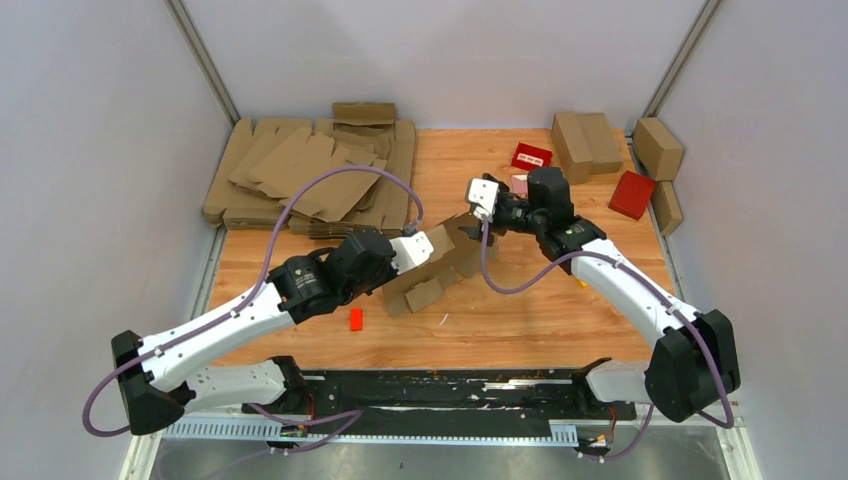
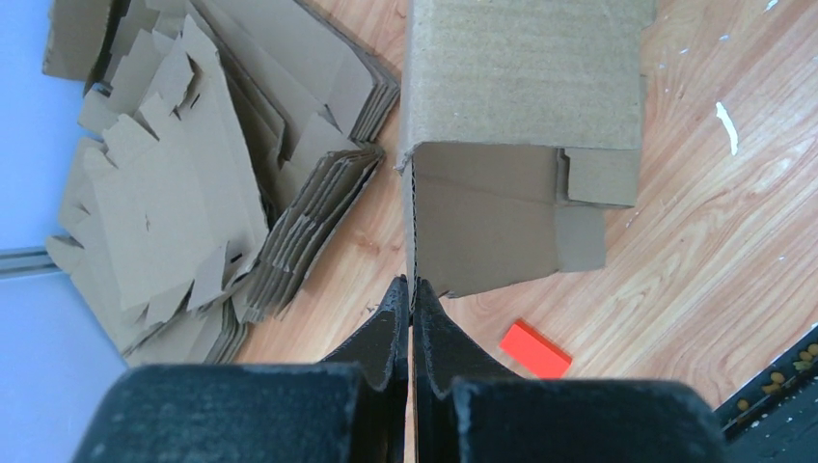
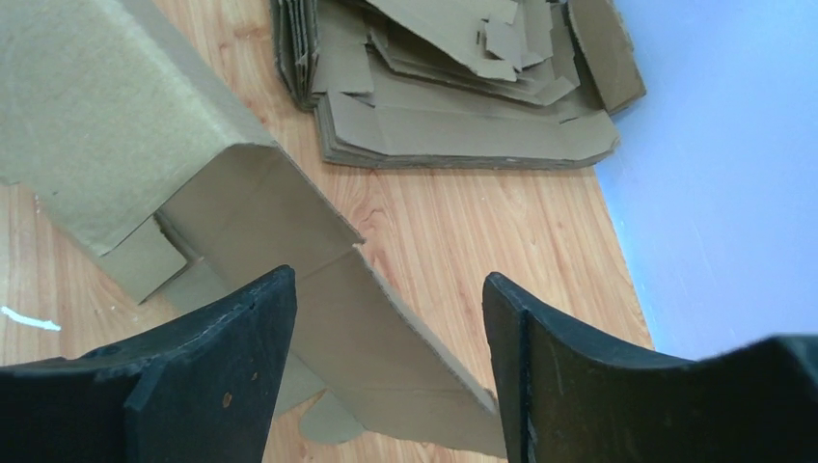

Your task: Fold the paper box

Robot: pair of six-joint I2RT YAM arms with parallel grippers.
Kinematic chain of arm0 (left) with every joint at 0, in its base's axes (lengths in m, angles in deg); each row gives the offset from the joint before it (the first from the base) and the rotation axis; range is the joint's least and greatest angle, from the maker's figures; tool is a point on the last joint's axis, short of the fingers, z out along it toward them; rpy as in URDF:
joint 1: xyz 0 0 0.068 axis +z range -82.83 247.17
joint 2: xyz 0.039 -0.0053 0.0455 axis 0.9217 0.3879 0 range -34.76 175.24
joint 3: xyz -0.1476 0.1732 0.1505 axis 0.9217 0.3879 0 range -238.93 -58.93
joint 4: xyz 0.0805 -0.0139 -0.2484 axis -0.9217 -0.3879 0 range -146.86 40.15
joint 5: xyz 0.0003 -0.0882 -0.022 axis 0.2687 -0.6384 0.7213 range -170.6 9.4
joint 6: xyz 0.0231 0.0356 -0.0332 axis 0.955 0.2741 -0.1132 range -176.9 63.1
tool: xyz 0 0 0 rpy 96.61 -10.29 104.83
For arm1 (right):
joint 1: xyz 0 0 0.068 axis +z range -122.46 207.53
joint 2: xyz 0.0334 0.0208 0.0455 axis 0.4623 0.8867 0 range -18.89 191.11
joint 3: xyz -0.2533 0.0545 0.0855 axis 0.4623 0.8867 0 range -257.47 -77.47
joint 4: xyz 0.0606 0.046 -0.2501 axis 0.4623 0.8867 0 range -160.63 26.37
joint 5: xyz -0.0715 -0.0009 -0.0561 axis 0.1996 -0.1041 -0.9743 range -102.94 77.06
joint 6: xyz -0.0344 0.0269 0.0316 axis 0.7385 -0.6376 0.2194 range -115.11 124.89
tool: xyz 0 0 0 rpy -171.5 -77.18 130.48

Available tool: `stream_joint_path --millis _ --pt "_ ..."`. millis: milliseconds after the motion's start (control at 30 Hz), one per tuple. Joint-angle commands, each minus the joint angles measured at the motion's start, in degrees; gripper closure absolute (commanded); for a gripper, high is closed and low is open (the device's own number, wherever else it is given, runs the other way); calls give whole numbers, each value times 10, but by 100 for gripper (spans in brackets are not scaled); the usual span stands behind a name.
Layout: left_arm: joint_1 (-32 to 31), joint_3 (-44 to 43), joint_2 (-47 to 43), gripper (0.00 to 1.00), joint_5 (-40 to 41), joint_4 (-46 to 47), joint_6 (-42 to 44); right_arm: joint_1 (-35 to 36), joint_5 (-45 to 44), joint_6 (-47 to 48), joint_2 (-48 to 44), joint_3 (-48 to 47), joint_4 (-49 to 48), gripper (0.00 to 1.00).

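Brown open-ended paper box (image 1: 445,252) pinched in left gripper (image 2: 412,287); right gripper (image 3: 388,280) spread.

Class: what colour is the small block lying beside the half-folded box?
The block is orange-red, clearest in the left wrist view.

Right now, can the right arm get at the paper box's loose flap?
Probably yes: the right pincer is open with a flap of the paper box seemingly between its fingers, nothing blocking; the left pincer pinches another edge.
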Motion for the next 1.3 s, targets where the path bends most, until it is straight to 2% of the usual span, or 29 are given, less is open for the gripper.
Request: stream_joint_path --millis 0,167,267,367,467,600,667,767,933,1033,1100,1267 --pt "-3 4 -10 100 15 12 17 5 17 53 6 -27 47 36" --pt "-3 10 -21 100 27 22 22 11 -8 70 17 -31 58 47" --pt "-3 16 -26 100 31 30 24 15 -11 75 22 -43 73 71" --pt "-4 18 -23 100 34 31 22 26 -25 73 11 -42 76 81" --pt "-4 22 -18 91 49 39 -2 35 -27 59 -20 -21 57 94" --pt "-4 52 -25 69 74 92 -77 69 -54 35 -58 -4 63 95" --pt "-4 73 -34 59 84 123 -106 91 -99 16 -67 -3 75 100" --pt "-3 110 -60 49 103 175 -131 113 -138 -23 -68 -4 89 100" --pt "-2 131 -88 42 117 208 -152 125 -149 -132 -33 -66 157 100" --pt "-2 129 -101 41 118 208 -168 128 -147 -242 -11 -107 205 100" --pt "-1 126 -116 36 109 207 -182 130 -154 -315 -9 -117 219 100" --pt "-2 99 -154 26 93 181 -228 130 -237 -452 -33 -124 267 100"
